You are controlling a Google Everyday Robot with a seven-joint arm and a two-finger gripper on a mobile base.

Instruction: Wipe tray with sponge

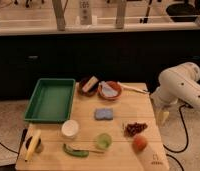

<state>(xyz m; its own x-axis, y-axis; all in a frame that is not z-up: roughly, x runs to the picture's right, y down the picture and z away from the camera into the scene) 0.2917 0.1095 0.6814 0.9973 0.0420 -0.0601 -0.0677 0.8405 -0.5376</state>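
A green rectangular tray (50,101) lies on the left side of the wooden table (128,110). It looks empty. A blue sponge (104,114) lies flat near the middle of the table, to the right of the tray and apart from it. My white arm (180,87) reaches in from the right. My gripper (162,117) hangs pointing down beside the table's right edge, well right of the sponge and holding nothing that I can see.
Behind the sponge stand a dark bowl (88,86) with bread and a red bowl (110,90) with a pale cloth, and a white utensil (133,88). In front are a white cup (69,128), green cup (103,141), red berries (135,128), a peach (139,143), a green pepper (75,150) and a banana (32,144).
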